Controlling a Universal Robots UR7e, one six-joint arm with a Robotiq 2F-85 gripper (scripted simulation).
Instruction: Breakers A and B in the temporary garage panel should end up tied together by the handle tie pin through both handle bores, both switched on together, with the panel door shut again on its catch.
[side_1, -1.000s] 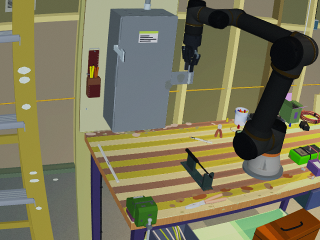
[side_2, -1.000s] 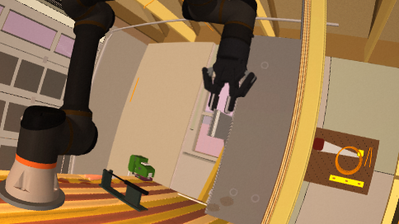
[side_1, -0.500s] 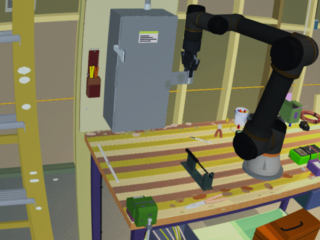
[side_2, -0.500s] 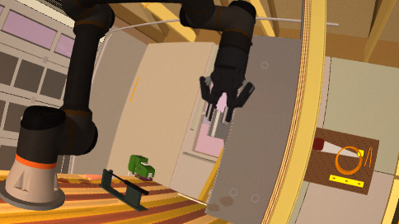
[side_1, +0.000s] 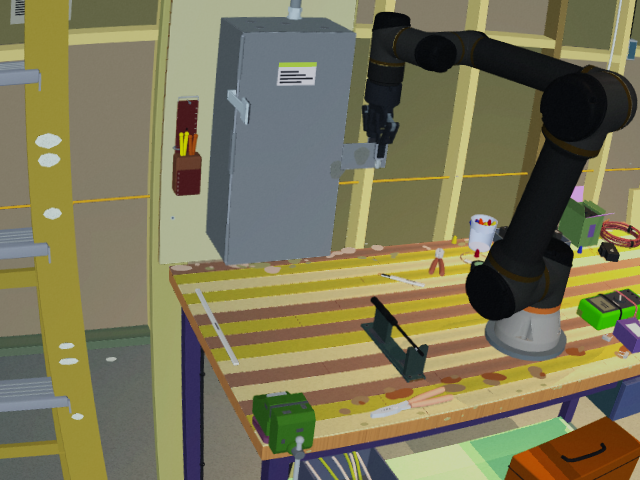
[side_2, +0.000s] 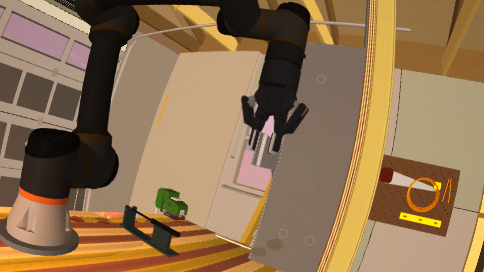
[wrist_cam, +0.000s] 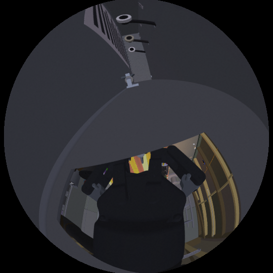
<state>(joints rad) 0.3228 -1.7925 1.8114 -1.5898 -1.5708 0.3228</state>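
Note:
Breakers A and B are hidden behind the closed grey door of the panel, which stands at the back left of the bench. A grey pull tab juts from the door's right edge. My gripper comes down onto this tab from above, open and holding nothing. The wrist camera shows mostly the dark door surface and the panel's side with a small catch. The handle tie pin, a thin black rod with a thicker grip, lies in a dark cradle in the middle of the bench.
The panel's right side and the wall studs stand close around my gripper. On the bench lie a white pen, red pliers, a white cup, a green vise, a ruler and a knife. A ladder stands on the left.

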